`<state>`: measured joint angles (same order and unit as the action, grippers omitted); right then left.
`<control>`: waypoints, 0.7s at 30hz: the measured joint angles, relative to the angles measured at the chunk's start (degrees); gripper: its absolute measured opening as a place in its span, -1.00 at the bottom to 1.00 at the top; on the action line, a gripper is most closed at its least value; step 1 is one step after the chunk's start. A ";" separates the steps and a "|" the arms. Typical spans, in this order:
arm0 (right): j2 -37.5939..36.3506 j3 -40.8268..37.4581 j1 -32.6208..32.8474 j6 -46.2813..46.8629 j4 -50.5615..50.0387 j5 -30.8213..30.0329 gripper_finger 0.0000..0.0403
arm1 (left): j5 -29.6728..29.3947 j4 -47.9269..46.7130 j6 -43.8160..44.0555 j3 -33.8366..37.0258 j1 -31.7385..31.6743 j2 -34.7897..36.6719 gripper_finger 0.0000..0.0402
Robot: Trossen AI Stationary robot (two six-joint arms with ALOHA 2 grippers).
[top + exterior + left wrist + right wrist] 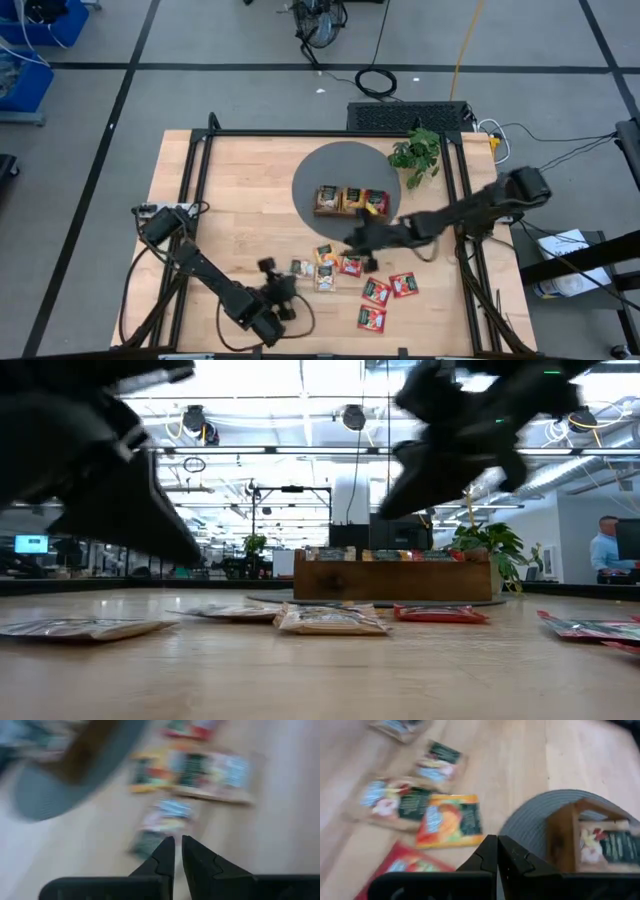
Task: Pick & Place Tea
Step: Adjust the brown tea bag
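Several tea packets lie flat on the wooden table [240, 190], among them a beige one [302, 267], an orange one [325, 255] and red ones [376, 291]. More tea stands in the brown tray [350, 201] on the round grey mat [320, 175]. My left gripper [272, 272] [178, 842] hovers just left of the beige packet [162, 820], its fingers all but together with nothing between them. My right gripper [352, 246] [497, 842] hangs shut and empty above the table between the tray [567, 832] and the orange packet [451, 821].
A green leafy plant [418, 156] stands at the mat's far right edge. Black frame rails [200, 170] run along the table's sides. Bare wood lies at the table's far left. In the low view a person [608, 550] shows in the room beyond.
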<state>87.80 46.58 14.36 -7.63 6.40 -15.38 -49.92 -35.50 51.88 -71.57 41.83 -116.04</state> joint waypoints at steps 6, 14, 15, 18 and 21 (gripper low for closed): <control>-13.07 -14.13 5.60 8.54 5.74 -8.37 -1.00 | -10.92 -10.79 11.67 -0.06 -1.15 4.46 -0.79; -20.91 -30.52 6.22 18.87 14.50 -8.66 -1.00 | -2.52 -6.43 6.18 -0.15 -15.42 8.16 -0.79; -20.90 -32.36 6.22 19.54 16.75 -8.67 -1.00 | -0.03 -5.14 3.87 -0.15 -17.37 8.02 -0.79; -20.90 -36.47 6.38 20.43 21.60 -8.71 -1.00 | 6.28 -2.14 -1.87 -0.15 -22.15 7.41 -0.79; -20.90 -38.43 6.00 20.47 23.11 -9.96 -1.00 | 6.85 -1.88 -3.45 -0.15 -24.40 7.31 -0.79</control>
<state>66.89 8.16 20.36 12.84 29.51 -25.34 -43.07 -37.38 48.43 -71.72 17.43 -108.73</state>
